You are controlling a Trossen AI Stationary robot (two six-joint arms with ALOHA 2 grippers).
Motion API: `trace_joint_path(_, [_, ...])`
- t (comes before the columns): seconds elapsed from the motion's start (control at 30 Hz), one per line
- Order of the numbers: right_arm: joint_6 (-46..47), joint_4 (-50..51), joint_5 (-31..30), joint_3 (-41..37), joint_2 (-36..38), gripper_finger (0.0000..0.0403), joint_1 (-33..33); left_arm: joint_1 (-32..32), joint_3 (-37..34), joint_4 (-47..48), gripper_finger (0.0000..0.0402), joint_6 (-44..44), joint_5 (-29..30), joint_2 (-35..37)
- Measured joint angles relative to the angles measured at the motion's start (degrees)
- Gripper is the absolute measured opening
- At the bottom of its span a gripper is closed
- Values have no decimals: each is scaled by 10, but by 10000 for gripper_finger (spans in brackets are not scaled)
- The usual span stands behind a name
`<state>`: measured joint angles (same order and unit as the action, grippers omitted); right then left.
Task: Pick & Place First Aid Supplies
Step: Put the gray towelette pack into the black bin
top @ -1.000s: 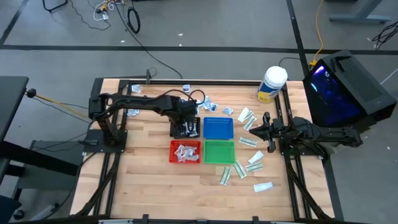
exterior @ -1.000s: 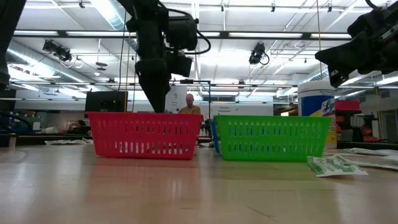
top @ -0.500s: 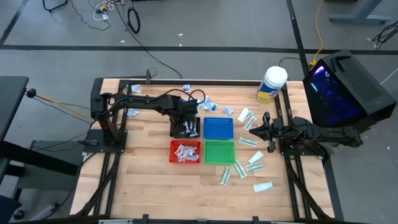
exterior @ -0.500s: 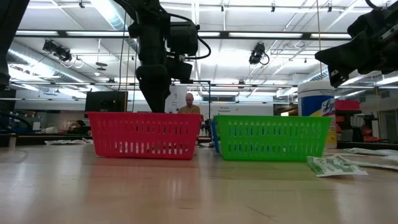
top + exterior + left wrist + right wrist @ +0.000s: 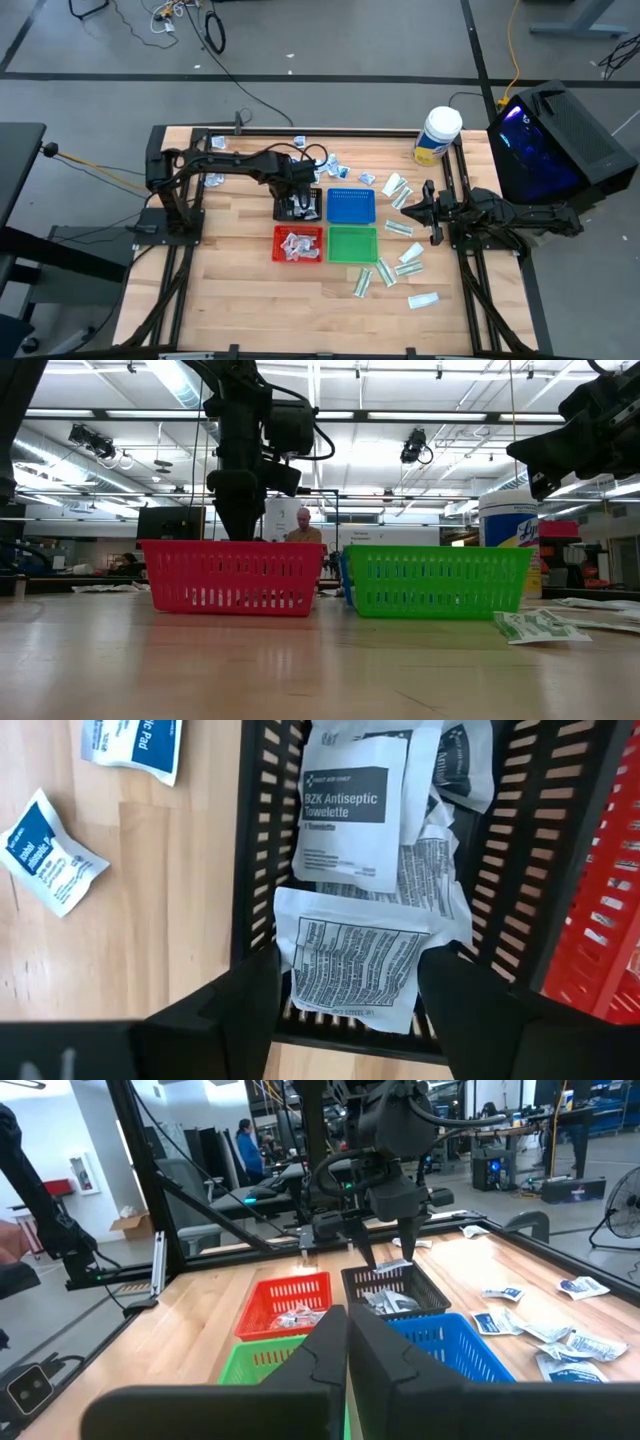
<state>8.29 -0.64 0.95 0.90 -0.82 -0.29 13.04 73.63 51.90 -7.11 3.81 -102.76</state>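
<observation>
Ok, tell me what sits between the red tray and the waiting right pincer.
The green tray lies between the red tray and the right pincer, then bare wood with green-and-white packets, per the high view.

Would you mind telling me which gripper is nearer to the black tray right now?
The left gripper: it hangs open directly over the black tray. The right gripper sits shut beyond the blue tray.
</observation>
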Motion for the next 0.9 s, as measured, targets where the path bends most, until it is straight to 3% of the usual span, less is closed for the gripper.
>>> trace_joint_path(0.3, [0,0,0,0,0,18,0,1,0,-1,241,-2,0,0])
trace_joint_path(0.63, [0,0,0,0,0,18,0,3,0,-7,310,-1,0,0])
trace_joint_path(0.9, [0,0,0,0,0,18,0,3,0,-1,325,-9,0,7])
